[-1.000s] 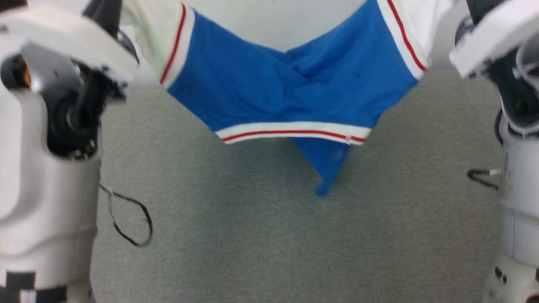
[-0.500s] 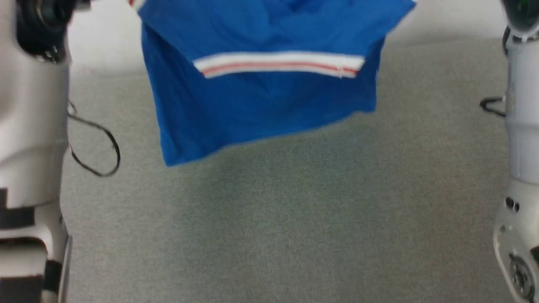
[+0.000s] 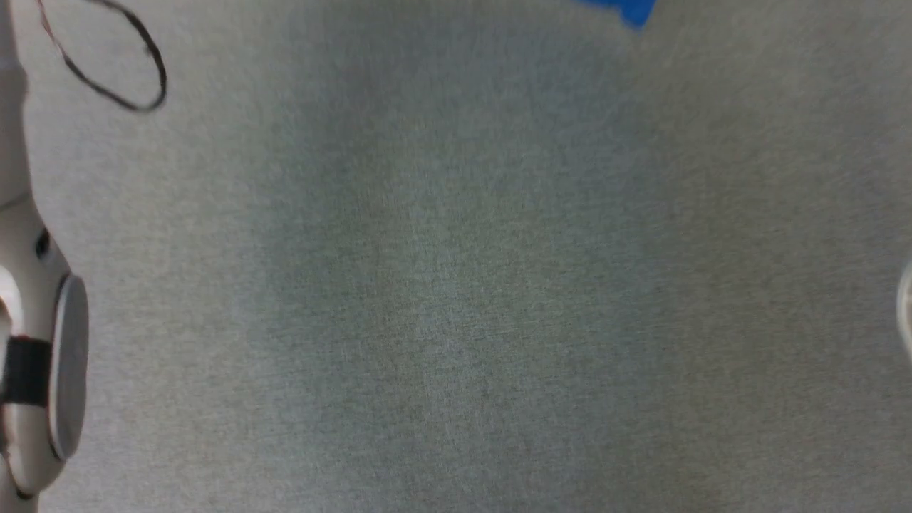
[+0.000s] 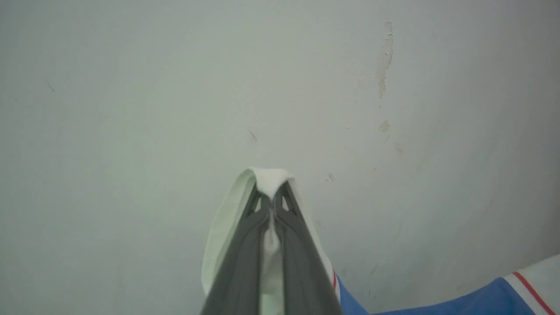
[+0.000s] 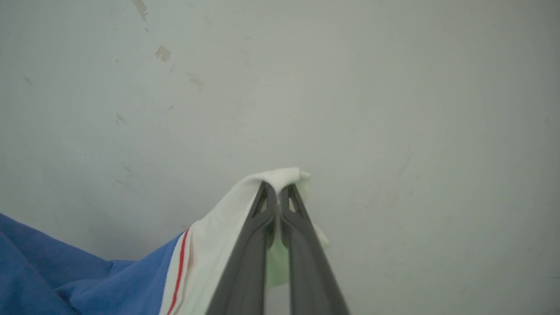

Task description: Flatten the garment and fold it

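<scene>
Hung blue jersey T-shirt [image 5: 65,280] aloft, white sleeves [image 5: 214,236] pinched tight in left gripper [image 4: 271,189] and right gripper [image 5: 278,187]; not yet flattened, nor folded.

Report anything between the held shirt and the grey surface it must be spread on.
Nothing visible does. The left gripper and right gripper are shut on the garment's white sleeves, and the grey surface beneath lies bare; a black cable loop sits off to the left.

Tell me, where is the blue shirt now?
In both wrist views the shirt hangs held up: left gripper pinches one white sleeve, right gripper the other.
</scene>
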Controlling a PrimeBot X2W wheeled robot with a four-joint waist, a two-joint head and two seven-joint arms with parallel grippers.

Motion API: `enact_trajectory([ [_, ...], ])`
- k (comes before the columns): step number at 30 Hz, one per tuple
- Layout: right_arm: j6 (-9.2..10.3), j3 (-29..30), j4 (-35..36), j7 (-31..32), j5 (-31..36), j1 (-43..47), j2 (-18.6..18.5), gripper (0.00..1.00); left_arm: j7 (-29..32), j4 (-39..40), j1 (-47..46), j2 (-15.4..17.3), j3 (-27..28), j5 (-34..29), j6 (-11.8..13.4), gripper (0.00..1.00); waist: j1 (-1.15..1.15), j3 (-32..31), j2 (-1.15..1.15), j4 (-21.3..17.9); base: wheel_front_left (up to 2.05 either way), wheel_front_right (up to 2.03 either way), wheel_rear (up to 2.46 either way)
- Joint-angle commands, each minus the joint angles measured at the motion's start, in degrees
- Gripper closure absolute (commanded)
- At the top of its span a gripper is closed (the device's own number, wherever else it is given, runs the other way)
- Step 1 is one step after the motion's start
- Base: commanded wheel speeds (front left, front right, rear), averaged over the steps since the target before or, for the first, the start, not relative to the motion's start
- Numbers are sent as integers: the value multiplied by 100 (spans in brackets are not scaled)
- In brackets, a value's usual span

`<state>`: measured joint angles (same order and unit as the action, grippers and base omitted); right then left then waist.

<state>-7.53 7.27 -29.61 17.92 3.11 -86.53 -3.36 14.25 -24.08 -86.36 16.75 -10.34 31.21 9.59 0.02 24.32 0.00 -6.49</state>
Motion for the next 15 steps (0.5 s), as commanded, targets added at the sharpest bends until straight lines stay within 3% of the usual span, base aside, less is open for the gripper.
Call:
enact_trajectory([
  [1, 4, 45, -11, -86, 119, -149, 23, 100, -117, -30, -167, -26, 40, 55, -106, 100, -2, 1031, 0, 98, 0, 0, 0],
  [9, 4, -301, -446, -918, 713, -687, -482, 100, -981, -314, -445, -26, 253, 336, -719, 100, -2, 1738, 0, 384, 0, 0, 0],
  [15, 4, -553, -797, -1435, 865, -843, -693, 100, -1429, -614, -362, 103, 512, 565, -1004, 100, -2, 2023, 0, 477, 0, 0, 0],
])
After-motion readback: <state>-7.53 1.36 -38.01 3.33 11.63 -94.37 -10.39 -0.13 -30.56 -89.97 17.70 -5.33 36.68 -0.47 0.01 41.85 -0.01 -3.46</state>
